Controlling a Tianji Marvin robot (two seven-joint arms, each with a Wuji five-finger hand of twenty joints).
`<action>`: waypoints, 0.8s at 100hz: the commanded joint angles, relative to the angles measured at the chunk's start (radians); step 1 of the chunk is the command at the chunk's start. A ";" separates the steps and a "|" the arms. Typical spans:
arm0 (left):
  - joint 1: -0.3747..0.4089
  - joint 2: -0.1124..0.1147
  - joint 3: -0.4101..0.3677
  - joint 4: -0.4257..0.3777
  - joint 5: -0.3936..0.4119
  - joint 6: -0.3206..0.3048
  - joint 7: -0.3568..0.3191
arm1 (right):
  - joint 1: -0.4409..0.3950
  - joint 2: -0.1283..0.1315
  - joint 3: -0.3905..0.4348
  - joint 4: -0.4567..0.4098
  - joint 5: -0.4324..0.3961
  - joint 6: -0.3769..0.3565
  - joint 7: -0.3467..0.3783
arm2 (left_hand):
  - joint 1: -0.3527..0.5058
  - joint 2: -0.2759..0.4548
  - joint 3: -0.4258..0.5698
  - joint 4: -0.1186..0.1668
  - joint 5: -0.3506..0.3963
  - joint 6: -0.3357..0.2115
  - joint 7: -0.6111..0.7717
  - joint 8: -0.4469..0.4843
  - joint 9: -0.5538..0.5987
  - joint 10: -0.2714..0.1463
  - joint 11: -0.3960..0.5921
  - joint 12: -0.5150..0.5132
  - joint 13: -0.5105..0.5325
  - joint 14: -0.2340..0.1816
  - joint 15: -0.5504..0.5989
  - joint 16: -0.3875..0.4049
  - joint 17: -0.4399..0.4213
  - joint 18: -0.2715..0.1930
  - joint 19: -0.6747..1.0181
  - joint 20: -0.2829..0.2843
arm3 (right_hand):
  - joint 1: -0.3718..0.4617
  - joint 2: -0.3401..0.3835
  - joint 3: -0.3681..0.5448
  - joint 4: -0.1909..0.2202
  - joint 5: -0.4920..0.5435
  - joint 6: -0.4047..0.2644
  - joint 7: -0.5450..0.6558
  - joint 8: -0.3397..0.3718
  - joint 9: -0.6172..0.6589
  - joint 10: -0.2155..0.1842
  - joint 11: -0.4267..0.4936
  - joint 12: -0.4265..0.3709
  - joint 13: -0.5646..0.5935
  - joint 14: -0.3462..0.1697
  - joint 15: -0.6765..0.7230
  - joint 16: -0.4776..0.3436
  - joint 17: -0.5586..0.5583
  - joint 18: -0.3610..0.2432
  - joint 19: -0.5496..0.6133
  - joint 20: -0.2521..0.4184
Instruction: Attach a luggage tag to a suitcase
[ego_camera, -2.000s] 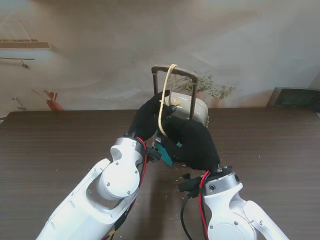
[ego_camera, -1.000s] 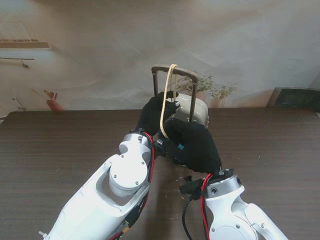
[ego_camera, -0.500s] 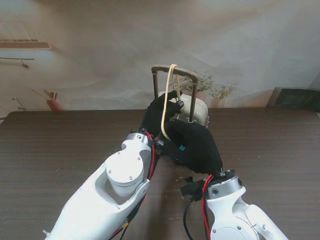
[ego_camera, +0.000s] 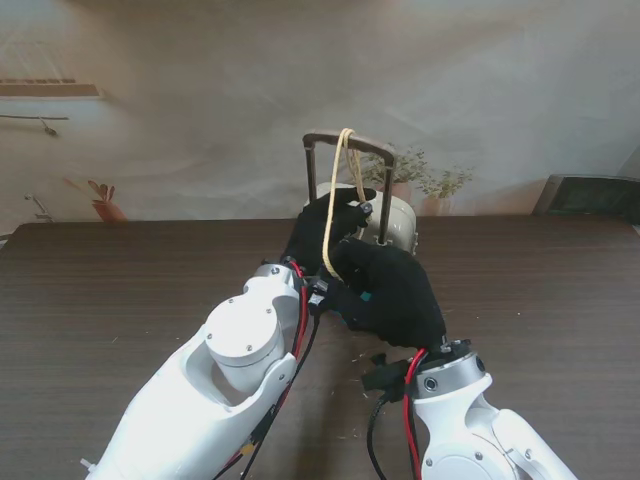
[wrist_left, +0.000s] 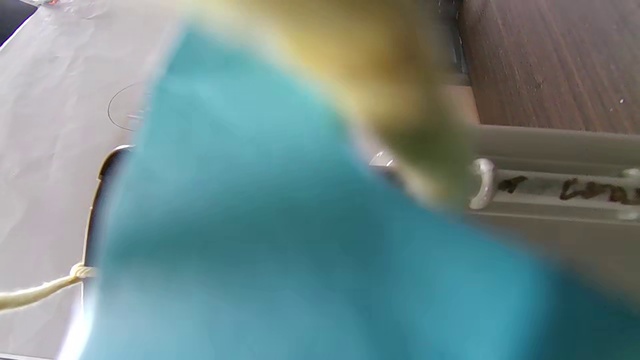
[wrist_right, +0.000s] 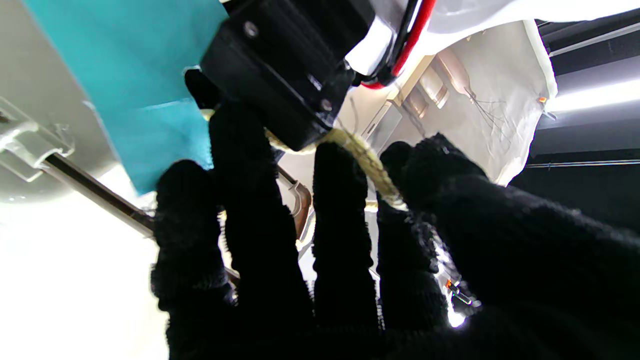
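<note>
The right hand's black-gloved fingers are curled, with the pale yellow cord pinched between the thumb and the neighbouring finger in the right wrist view. The left hand, also gloved black, reaches up against the cord just beside the suitcase's handle frame; whether its fingers are clamped on the cord or only closed near it I cannot tell, since the left wrist view is filled by a blurred teal sheet. That teal sheet is the luggage tag; in the stand view only a sliver of it shows between the two hands, low and close to the right palm.

The cord runs from the hands up to the top bar of the brown telescopic handle, where it is looped over the bar near its middle. The handle stands upright on the cream suitcase, which sits at the far edge of the dark wood tabletop, near the middle.

Both hands are crowded together right in front of the suitcase, touching or nearly so. To the left and right of them the tabletop lies bare and wide. Nearer to me, small pale crumbs lie scattered on the wood beside the right wrist
</note>
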 joint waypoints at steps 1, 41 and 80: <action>-0.003 -0.004 0.002 -0.022 0.014 0.002 -0.025 | -0.008 0.004 -0.001 0.000 -0.002 -0.003 0.015 | 0.047 -0.032 -0.044 -0.003 0.034 -0.134 0.049 0.027 0.093 0.095 0.015 0.025 -0.049 -0.335 -0.004 0.044 -0.001 0.009 0.005 0.021 | 0.029 0.030 -0.024 -0.005 0.042 -0.051 0.026 0.012 0.025 0.030 0.001 0.014 -0.002 -0.030 -0.054 -0.022 0.002 -0.005 0.016 0.002; 0.035 -0.002 -0.021 -0.084 0.025 0.007 0.008 | 0.001 0.001 -0.003 0.006 -0.004 0.015 0.007 | 0.065 -0.020 -0.091 0.005 0.107 -0.106 0.321 0.084 0.080 0.104 0.005 0.034 -0.057 -0.336 0.002 0.044 -0.014 0.010 -0.004 0.028 | 0.028 0.030 -0.024 -0.005 0.040 -0.056 0.025 0.012 0.023 0.030 -0.002 0.013 -0.004 -0.031 -0.056 -0.022 0.002 -0.005 0.016 0.003; 0.110 0.018 -0.081 -0.192 0.105 0.042 0.016 | 0.034 -0.011 -0.012 0.041 0.003 0.069 -0.030 | 0.020 -0.047 -0.032 -0.010 0.244 -0.033 0.209 -0.054 0.127 0.132 -0.124 -0.042 -0.054 -0.222 -0.027 0.044 -0.037 0.052 -0.039 0.016 | 0.039 0.052 -0.037 -0.004 0.013 -0.047 0.022 0.003 0.014 0.035 0.001 0.012 -0.010 -0.025 -0.058 -0.023 -0.008 -0.001 0.009 0.001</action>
